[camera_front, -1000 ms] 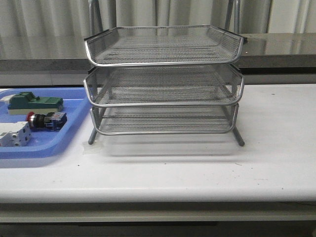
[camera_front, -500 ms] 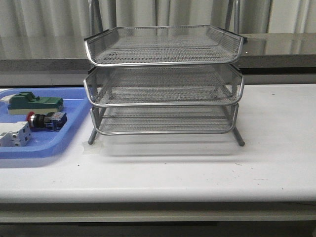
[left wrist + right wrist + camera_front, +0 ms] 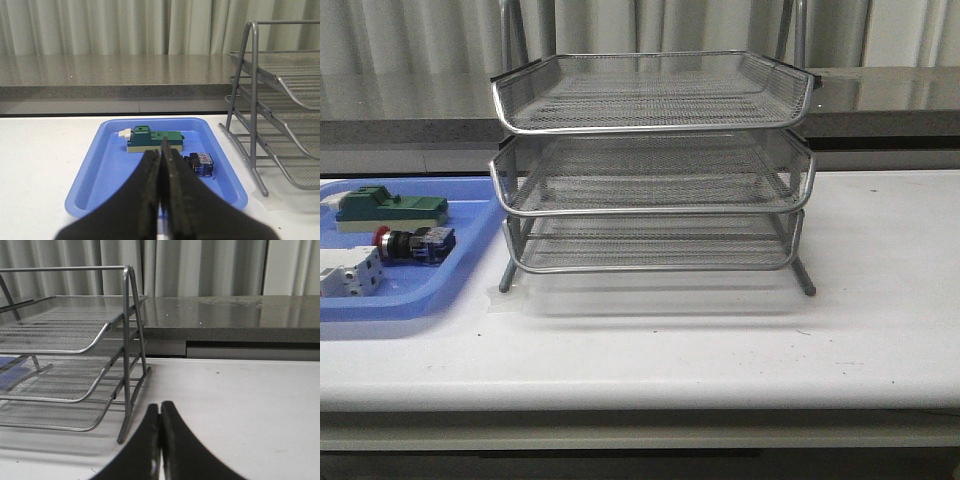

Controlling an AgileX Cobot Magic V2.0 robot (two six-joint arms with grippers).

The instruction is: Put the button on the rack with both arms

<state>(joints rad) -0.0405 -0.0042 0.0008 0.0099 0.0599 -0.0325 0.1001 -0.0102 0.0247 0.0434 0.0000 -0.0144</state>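
The button (image 3: 412, 244), red head to the left and blue block to the right, lies in the blue tray (image 3: 430, 295) at the table's left. Its blue end shows in the left wrist view (image 3: 201, 164). The three-tier silver mesh rack (image 3: 651, 165) stands at the table's middle. It also shows in the left wrist view (image 3: 280, 105) and the right wrist view (image 3: 75, 360). My left gripper (image 3: 161, 150) is shut and empty, short of the tray. My right gripper (image 3: 160, 406) is shut and empty over bare table beside the rack's foot. Neither arm shows in the front view.
A green block (image 3: 392, 208) and a white terminal block (image 3: 348, 272) lie in the same blue tray, either side of the button. A grey counter ledge (image 3: 880, 95) and curtains run behind the table. White tabletop (image 3: 880, 300) lies right of the rack.
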